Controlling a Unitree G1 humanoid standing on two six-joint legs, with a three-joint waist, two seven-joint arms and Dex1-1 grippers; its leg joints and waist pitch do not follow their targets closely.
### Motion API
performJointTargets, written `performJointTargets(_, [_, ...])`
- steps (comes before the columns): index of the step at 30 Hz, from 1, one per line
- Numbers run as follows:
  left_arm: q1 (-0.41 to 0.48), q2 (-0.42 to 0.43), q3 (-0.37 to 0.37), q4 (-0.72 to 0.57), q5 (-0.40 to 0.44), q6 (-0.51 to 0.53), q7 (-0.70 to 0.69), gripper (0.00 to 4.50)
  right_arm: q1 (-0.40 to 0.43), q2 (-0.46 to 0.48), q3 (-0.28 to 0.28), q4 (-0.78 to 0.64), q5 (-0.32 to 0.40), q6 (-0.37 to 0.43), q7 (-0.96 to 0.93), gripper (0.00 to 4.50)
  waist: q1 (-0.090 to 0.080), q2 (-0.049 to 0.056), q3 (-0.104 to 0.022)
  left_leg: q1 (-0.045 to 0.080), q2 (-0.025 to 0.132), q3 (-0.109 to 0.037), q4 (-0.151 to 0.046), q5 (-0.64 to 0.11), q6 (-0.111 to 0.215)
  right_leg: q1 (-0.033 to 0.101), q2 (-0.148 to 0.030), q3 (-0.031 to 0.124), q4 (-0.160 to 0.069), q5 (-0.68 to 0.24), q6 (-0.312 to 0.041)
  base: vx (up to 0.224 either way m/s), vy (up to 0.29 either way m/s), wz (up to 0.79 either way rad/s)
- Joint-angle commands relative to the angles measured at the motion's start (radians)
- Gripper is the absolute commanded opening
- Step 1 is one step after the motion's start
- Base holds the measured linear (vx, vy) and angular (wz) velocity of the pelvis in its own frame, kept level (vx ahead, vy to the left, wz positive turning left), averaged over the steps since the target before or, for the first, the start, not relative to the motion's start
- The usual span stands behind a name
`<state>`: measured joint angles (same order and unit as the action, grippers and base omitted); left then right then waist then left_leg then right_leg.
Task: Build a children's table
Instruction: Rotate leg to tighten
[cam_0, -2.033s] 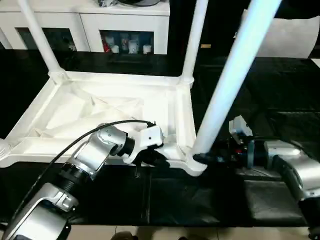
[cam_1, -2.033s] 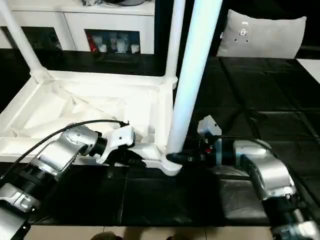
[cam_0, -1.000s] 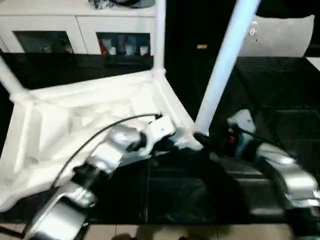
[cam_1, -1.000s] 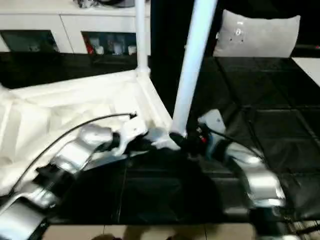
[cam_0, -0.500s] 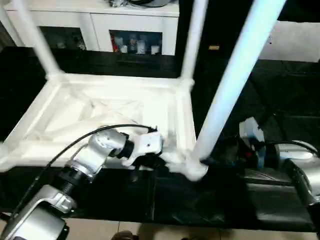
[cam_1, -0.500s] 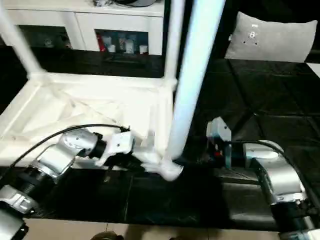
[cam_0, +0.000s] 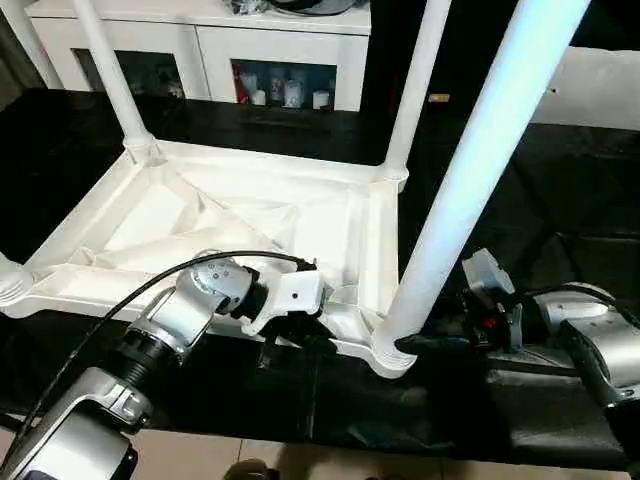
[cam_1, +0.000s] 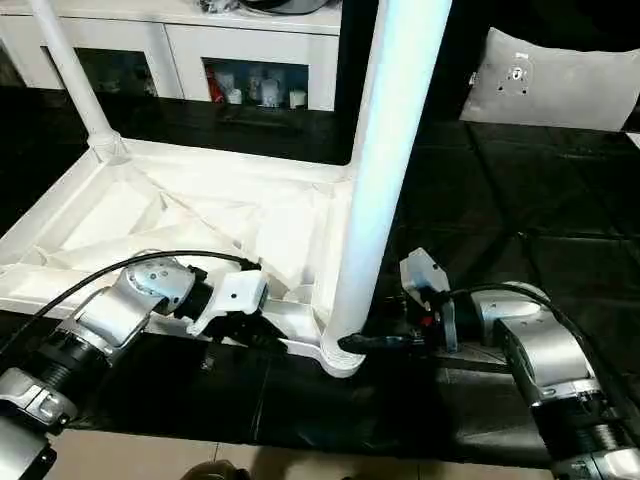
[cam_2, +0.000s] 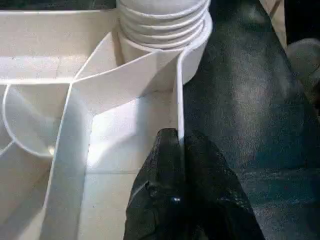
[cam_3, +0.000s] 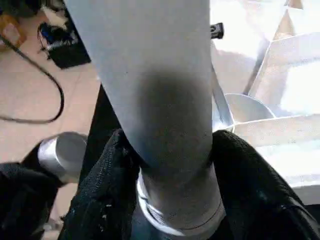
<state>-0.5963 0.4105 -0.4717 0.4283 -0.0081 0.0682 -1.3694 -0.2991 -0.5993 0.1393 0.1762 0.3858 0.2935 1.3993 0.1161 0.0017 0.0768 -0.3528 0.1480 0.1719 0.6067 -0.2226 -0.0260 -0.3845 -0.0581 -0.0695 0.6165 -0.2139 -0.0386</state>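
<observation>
The tabletop (cam_0: 250, 215) lay upside down on the black work table (cam_0: 560, 200). The left gripper (cam_2: 181, 145) pinched its near rim wall; just beyond, the right gripper (cam_3: 170, 150) clasped the near-corner leg (cam_0: 470, 170) at its socket. Three more legs seemed seated already, so probably only final tightening and flipping remained.

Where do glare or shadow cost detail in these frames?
Left eye view: the near leg is lit to a flat white toward its upper end. Right wrist view: a dark shadow lies across that leg close to the right gripper. Left wrist view: sheen streaks the black cover, while the tabletop rim stays readable.
</observation>
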Motion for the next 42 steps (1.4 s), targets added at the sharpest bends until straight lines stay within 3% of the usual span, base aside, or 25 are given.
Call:
performJointTargets(1, [-0.012, -0.043, 0.015, 0.000, -0.004, 0.084, 0.077, 0.00, 0.011, 0.028, -0.032, -0.054, 0.050, 0.066, -0.064, 1.93, -0.001, -0.013, -0.066, 0.003, 0.095, -0.029, -0.068, -0.024, 0.118, 0.050, -0.115, 0.063, -0.068, -0.101, -0.251, 0.000, 0.000, 0.00])
performJointTargets(3, [-0.015, -0.071, 0.035, 0.002, -0.009, 0.149, 0.132, 0.00, 0.016, 0.055, -0.036, -0.076, 0.028, 0.107, -0.159, 1.93, -0.007, -0.013, -0.061, 0.002, 0.094, -0.031, -0.072, -0.040, 0.104, 0.049, -0.114, 0.063, -0.073, -0.136, -0.245, 0.000, 0.000, 0.00])
performJointTargets(5, [-0.020, -0.114, 0.058, 0.009, -0.007, 0.219, 0.214, 0.00, 0.013, 0.119, -0.040, -0.081, -0.038, 0.143, -0.335, 1.93, -0.012, -0.013, -0.059, 0.004, 0.092, -0.033, -0.075, -0.056, 0.080, 0.048, -0.114, 0.064, -0.077, -0.180, -0.233, 0.000, 0.000, 0.00])
performJointTargets(7, [-0.026, -0.154, 0.075, 0.019, -0.008, 0.272, 0.273, 0.00, 0.000, 0.197, -0.069, -0.070, -0.064, 0.172, -0.486, 1.93, -0.025, -0.015, -0.058, -0.001, 0.086, -0.037, -0.078, -0.068, 0.053, 0.051, -0.117, 0.061, -0.084, -0.231, -0.216, 0.000, 0.000, 0.00])
performJointTargets(8, [-0.039, -0.208, 0.097, 0.043, -0.002, 0.320, 0.359, 0.00, -0.015, 0.266, -0.091, -0.048, -0.105, 0.196, -0.634, 1.93, -0.042, -0.017, -0.061, -0.005, 0.083, -0.038, -0.079, -0.055, 0.035, 0.055, -0.115, 0.059, -0.083, -0.244, -0.200, 0.000, 0.000, 0.00])
performJointTargets(10, [-0.051, -0.243, 0.111, 0.062, 0.006, 0.343, 0.414, 0.00, -0.024, 0.301, -0.100, -0.034, -0.130, 0.216, -0.716, 1.93, -0.053, -0.016, -0.060, -0.004, 0.078, -0.035, -0.075, -0.046, 0.039, 0.054, -0.113, 0.061, -0.087, -0.229, -0.203, 0.000, 0.000, 0.00])
performJointTargets(12, [-0.058, -0.261, 0.119, 0.075, 0.011, 0.347, 0.445, 0.00, -0.029, 0.322, -0.110, -0.028, -0.136, 0.234, -0.759, 1.92, -0.053, -0.017, -0.059, -0.004, 0.075, -0.031, -0.074, -0.037, 0.058, 0.054, -0.111, 0.064, -0.090, -0.220, -0.199, 0.000, 0.000, 0.00])
performJointTargets(13, [-0.077, -0.302, 0.138, 0.105, 0.016, 0.357, 0.510, 0.00, -0.041, 0.363, -0.119, -0.013, -0.175, 0.250, -0.870, 1.92, -0.055, -0.015, -0.060, -0.003, 0.073, -0.028, -0.073, -0.027, 0.063, 0.050, -0.107, 0.064, -0.091, -0.204, -0.197, 0.000, 0.000, 0.00])
performJointTargets(14, [-0.085, -0.319, 0.142, 0.121, 0.023, 0.350, 0.540, 0.00, -0.043, 0.374, -0.117, -0.004, -0.190, 0.222, -0.895, 1.92, -0.054, -0.012, -0.060, -0.002, 0.073, -0.030, -0.074, -0.030, 0.063, 0.050, -0.107, 0.062, -0.091, -0.205, -0.197, 0.000, 0.000, 0.00])
performJointTargets(16, [-0.092, -0.336, 0.145, 0.132, 0.028, 0.347, 0.564, 0.00, -0.040, 0.391, -0.117, -0.001, -0.189, 0.181, -0.899, 2.46, -0.052, -0.013, -0.061, -0.002, 0.076, -0.030, -0.074, -0.033, 0.065, 0.052, -0.110, 0.063, -0.091, -0.200, -0.195, 0.000, 0.000, 0.00])
performJointTargets(19, [-0.093, -0.331, 0.131, 0.125, 0.041, 0.329, 0.550, 0.00, -0.026, 0.416, -0.144, -0.034, -0.142, 0.172, -0.873, 2.70, -0.051, -0.010, -0.063, -0.004, 0.082, -0.032, -0.075, -0.019, 0.095, 0.054, -0.111, 0.065, -0.083, -0.122, -0.211, 0.000, 0.000, 0.00])
performJointTargets(20, [-0.089, -0.323, 0.125, 0.118, 0.049, 0.320, 0.540, 0.00, -0.021, 0.412, -0.145, -0.047, -0.141, 0.171, -0.863, 2.70, -0.049, -0.005, -0.062, -0.004, 0.083, -0.033, -0.076, -0.019, 0.097, 0.053, -0.112, 0.064, -0.082, -0.115, -0.215, 0.000, 0.000, 0.00])
performJointTargets(23, [-0.077, -0.286, 0.103, 0.102, 0.064, 0.277, 0.491, 0.00, -0.003, 0.370, -0.138, -0.073, -0.127, 0.146, -0.786, 3.04, -0.048, -0.009, -0.062, -0.004, 0.083, -0.033, -0.075, -0.028, 0.108, 0.057, -0.112, 0.064, -0.083, -0.104, -0.218, 0.000, 0.000, 0.00])
performJointTargets(28, [-0.046, -0.184, 0.062, 0.084, 0.067, 0.144, 0.327, 0.00, 0.019, 0.210, -0.132, -0.029, -0.144, -0.012, -0.573, 3.49, -0.048, -0.007, -0.062, -0.006, 0.086, -0.031, -0.073, -0.028, 0.127, 0.056, -0.113, 0.064, -0.080, -0.085, -0.223, 0.000, 0.000, 0.00])
performJointTargets(31, [-0.036, -0.143, 0.045, 0.077, 0.065, 0.081, 0.251, 0.00, 0.024, 0.150, -0.138, -0.028, -0.124, -0.021, -0.476, 3.74, -0.043, -0.007, -0.059, -0.005, 0.087, -0.031, -0.074, -0.048, 0.130, 0.056, -0.115, 0.063, -0.085, -0.130, -0.224, 0.000, 0.000, 0.00])
performJointTargets(36, [-0.031, -0.074, 0.011, 0.061, 0.049, 0.021, 0.104, 0.00, 0.034, 0.044, -0.112, -0.057, -0.061, -0.011, -0.251, 3.74, -0.024, -0.005, -0.063, 0.004, 0.096, -0.029, -0.074, -0.039, 0.138, 0.050, -0.113, 0.063, -0.075, -0.084, -0.243, 0.000, 0.000, 0.00])
performJointTargets(38, [-0.031, -0.057, 0.002, 0.055, 0.045, 0.002, 0.062, 0.00, 0.032, 0.017, -0.096, -0.049, -0.051, -0.020, -0.194, 3.40, -0.018, -0.004, -0.065, 0.003, 0.098, -0.030, -0.072, -0.031, 0.144, 0.052, -0.114, 0.061, -0.069, -0.057, -0.255, 0.000, 0.000, 0.00])
performJointTargets(42, [-0.030, -0.033, -0.020, 0.040, 0.043, -0.028, -0.008, 0.00, 0.027, -0.011, -0.064, -0.041, -0.039, -0.021, -0.104, 3.21, -0.011, -0.005, -0.065, 0.001, 0.098, -0.028, -0.071, -0.035, 0.140, 0.051, -0.115, 0.061, -0.070, -0.069, -0.259, 0.000, 0.000, 0.00])
